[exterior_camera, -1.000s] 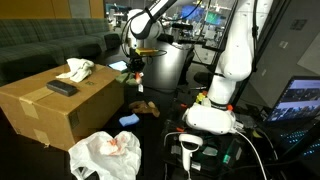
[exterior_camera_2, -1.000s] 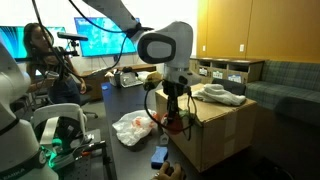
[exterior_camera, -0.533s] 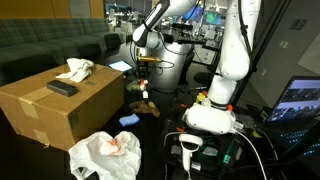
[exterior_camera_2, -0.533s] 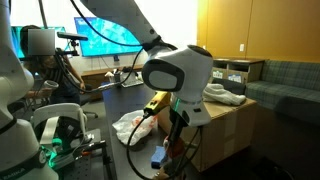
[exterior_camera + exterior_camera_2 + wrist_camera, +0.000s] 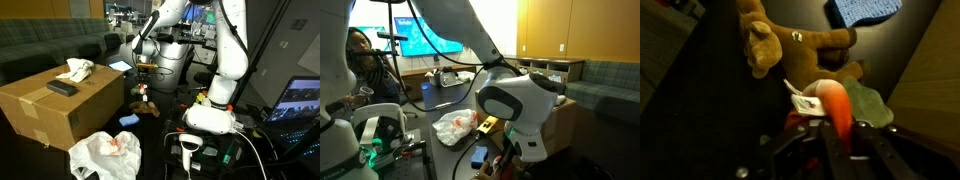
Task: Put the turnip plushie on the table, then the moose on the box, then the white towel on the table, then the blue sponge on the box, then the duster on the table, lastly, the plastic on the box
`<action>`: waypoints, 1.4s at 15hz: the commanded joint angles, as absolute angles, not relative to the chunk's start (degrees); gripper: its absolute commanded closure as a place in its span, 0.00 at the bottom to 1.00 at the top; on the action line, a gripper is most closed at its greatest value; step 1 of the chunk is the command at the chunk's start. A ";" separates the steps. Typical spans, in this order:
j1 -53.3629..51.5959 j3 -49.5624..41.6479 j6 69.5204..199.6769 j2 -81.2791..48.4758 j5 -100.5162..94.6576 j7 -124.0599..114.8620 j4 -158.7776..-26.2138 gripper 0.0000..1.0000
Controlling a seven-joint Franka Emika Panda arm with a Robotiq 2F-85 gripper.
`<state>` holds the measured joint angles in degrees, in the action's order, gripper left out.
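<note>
My gripper (image 5: pixel 832 132) is shut on the orange turnip plushie (image 5: pixel 836 103) with green leaves (image 5: pixel 872 104) and holds it low over the dark table, right beside the box's end (image 5: pixel 143 90). The brown moose (image 5: pixel 764 44) lies on the table just beyond it, and shows in an exterior view (image 5: pixel 146 108). The blue sponge (image 5: pixel 866 9) lies by the moose (image 5: pixel 128 120). The white towel (image 5: pixel 75 69) and a dark flat block (image 5: pixel 62 88), apparently the duster, lie on the cardboard box (image 5: pixel 50 115). The crumpled plastic (image 5: pixel 106 155) lies on the table.
The robot's white base (image 5: pixel 212 115) stands beside the work area. A VR controller and cables (image 5: pixel 190 150) lie near the front. A sofa (image 5: pixel 50 45) is behind the box. A person sits at a screen (image 5: pixel 360 50).
The arm has come down from beside the box top toward the table, carrying the turnip plushie, and now hangs just above the moose.
</note>
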<state>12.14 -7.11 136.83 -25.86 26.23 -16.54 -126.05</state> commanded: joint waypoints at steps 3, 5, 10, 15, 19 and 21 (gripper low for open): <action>13.96 -7.54 136.50 -32.68 28.24 -19.23 -120.43 0.90; 14.58 -7.50 136.30 -33.81 28.60 -19.86 -120.00 0.62; 15.19 -7.34 136.90 -34.40 29.99 -19.89 -121.03 0.37; 14.01 -7.27 138.54 -32.03 29.65 -19.59 -124.87 0.01; 11.82 -6.41 141.97 -29.47 29.82 -19.65 -130.42 0.00; 10.78 -5.58 144.10 -28.03 30.15 -19.48 -133.79 0.00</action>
<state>12.70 -6.50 140.10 -32.32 28.61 -19.74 -127.35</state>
